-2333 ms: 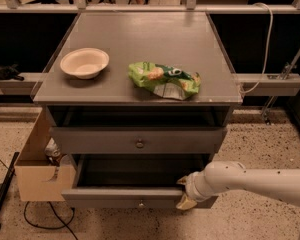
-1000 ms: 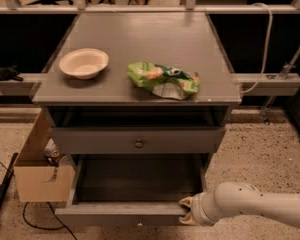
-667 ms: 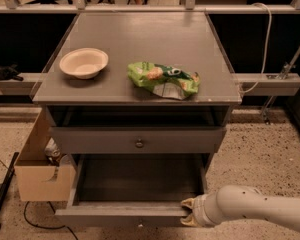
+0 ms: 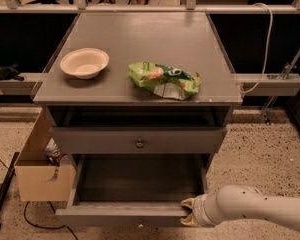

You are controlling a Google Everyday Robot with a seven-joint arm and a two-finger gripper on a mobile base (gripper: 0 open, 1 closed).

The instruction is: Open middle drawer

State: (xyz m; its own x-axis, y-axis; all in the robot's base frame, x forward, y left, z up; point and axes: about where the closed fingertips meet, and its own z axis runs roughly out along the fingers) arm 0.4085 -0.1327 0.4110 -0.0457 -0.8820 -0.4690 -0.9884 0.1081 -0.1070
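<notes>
The middle drawer [image 4: 135,215] is the lower of the two grey drawers in view. It stands pulled well out, and its deep grey tray looks empty. Its knob is near the bottom edge of the view. My gripper [image 4: 189,212] comes in from the lower right on a white arm [image 4: 260,209]. It sits at the right end of that drawer's front panel, with its cream fingers [image 4: 188,203] partly open over the panel's top edge. The narrower drawer above [image 4: 139,143], with a round metal knob, is closed.
On the grey cabinet top [image 4: 140,39] lie a cream bowl [image 4: 84,62] and a green snack bag [image 4: 164,79]. An open cardboard box [image 4: 39,169] stands on the floor left of the cabinet. A black cable [image 4: 30,216] runs near it. A rail [image 4: 270,81] runs behind.
The middle drawer has slid further out toward the camera. My gripper has moved forward with its front panel.
</notes>
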